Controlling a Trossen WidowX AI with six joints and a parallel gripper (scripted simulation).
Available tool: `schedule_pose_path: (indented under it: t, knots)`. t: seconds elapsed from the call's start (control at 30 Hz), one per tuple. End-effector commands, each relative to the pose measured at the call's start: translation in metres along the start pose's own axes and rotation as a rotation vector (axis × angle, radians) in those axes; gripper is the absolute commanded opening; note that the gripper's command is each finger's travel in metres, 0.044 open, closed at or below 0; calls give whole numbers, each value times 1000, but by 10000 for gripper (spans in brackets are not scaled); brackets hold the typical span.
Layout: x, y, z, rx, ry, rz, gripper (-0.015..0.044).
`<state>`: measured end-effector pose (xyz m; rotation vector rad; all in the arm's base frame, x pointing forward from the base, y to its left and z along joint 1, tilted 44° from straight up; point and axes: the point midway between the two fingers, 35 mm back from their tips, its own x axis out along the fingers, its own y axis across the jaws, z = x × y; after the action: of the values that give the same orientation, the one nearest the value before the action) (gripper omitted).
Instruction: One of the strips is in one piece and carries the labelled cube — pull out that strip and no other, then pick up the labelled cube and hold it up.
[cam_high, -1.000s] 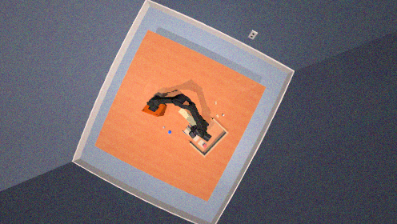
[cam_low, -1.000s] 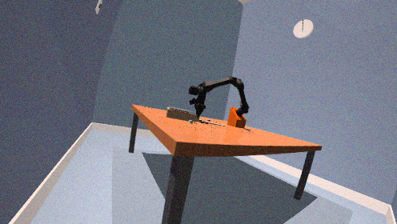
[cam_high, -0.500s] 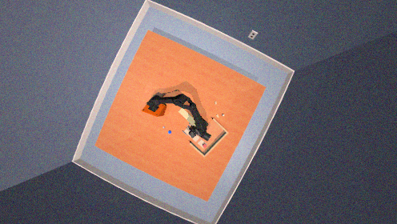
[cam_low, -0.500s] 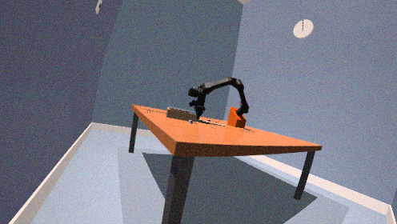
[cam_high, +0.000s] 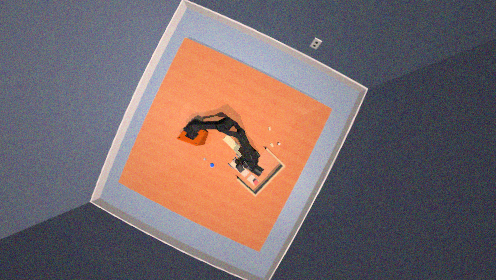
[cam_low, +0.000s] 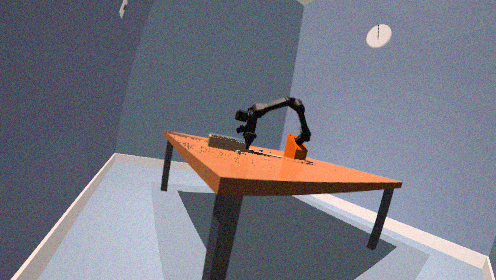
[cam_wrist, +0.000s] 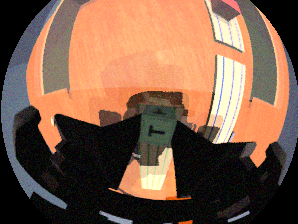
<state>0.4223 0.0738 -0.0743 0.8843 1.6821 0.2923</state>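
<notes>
Labelled cube (cam_wrist: 159, 127): being held upright between the closing jaws, dark green, T facing the wrist camera. It is being gripped by the gripper (cam_high: 242, 164) (cam_low: 247, 147) (cam_wrist: 159, 125) from both sides, right at the end of the green-lined strip (cam_high: 231, 144) (cam_wrist: 151, 181). No lift is being shown; the cube is being hidden by the arm from the top.

Main risk, as judged: slip on lift, if only the upper part is being pinched or the pads are being set off-centre. Twist is possible too, if one finger is being loaded first. If the tips are being pressed too low, the strip could be getting dragged or tipped along.

Next outward: blue-lined strip (cam_wrist: 229, 100) is being left in line with a separate piece (cam_wrist: 226, 31), a gap showing between. Red cube (cam_high: 255, 182) (cam_wrist: 226, 9) is being carried there; a sideways swing could be knocking it.

Further out: low wall (cam_high: 269, 180) (cam_low: 225, 142) (cam_wrist: 262, 50) is being kept nearer the bench's (cam_high: 165, 165) (cam_low: 300, 170) (cam_wrist: 100, 30) far edge from the arm base; it could be getting clipped if travel is being started before height is gained.
</notes>
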Motion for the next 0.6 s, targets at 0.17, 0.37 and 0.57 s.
schedule_pose_path:
  t: [0.17,0.37,0.57]
  knots:
    - [-4,-2,-4,1,0,0,0]
    - [-22,-12,-24,5,2,-2,0]
    - [-37,-22,-45,9,5,-2,0]
